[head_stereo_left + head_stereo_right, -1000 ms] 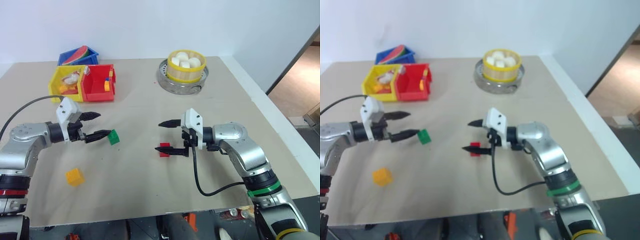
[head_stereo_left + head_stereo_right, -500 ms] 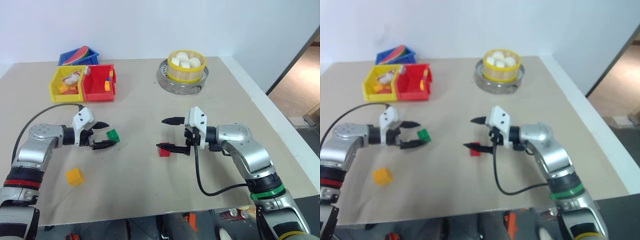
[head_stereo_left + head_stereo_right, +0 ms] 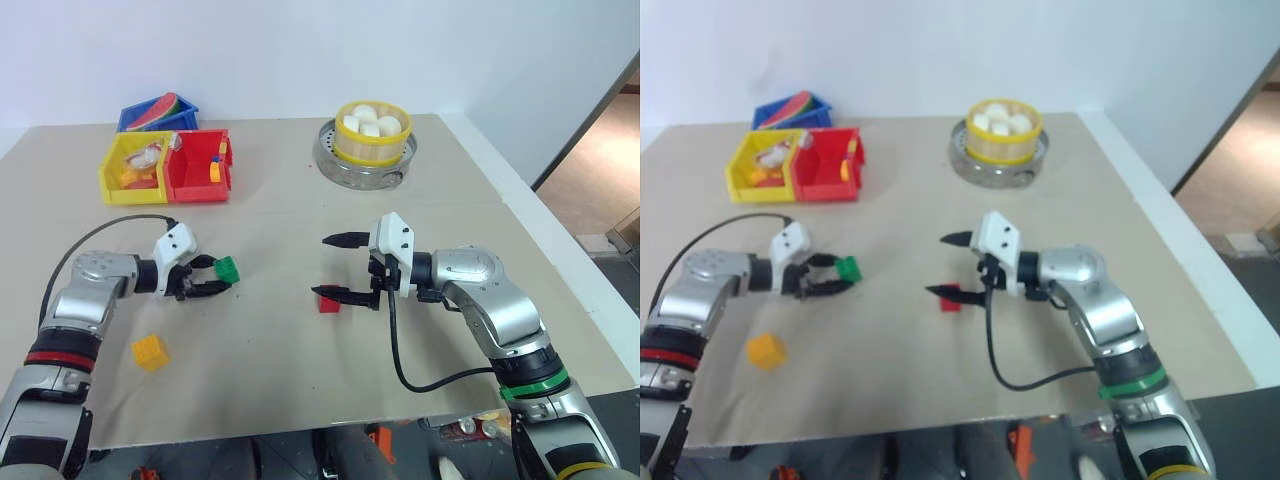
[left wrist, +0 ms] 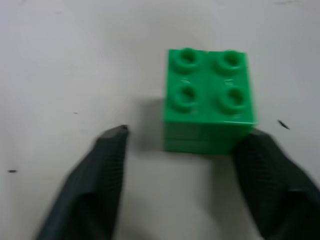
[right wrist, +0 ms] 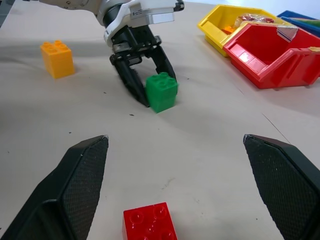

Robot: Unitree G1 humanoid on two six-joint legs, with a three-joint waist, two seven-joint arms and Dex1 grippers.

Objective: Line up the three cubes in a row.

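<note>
The green cube (image 3: 228,268) sits on the table between the two fingers of my left gripper (image 3: 215,275). Those jaws are open but narrow. In the left wrist view one finger (image 4: 265,165) touches a corner of the green cube (image 4: 207,100), while the other finger (image 4: 102,165) stands a little apart from it. The red cube (image 3: 328,302) lies at mid-table, just under the lower finger of my right gripper (image 3: 338,267), which is wide open and holds nothing. The yellow cube (image 3: 150,352) rests alone near the front left.
Red (image 3: 197,165), yellow (image 3: 130,168) and blue (image 3: 155,112) bins stand at the back left. A yellow steamer of white buns (image 3: 372,130) sits on a metal tray (image 3: 330,160) at the back. The table's edge (image 3: 560,260) runs along the right.
My left gripper has sunk to the table and its fingers have narrowed around the green cube. The right arm and the red and yellow cubes have stayed put.
</note>
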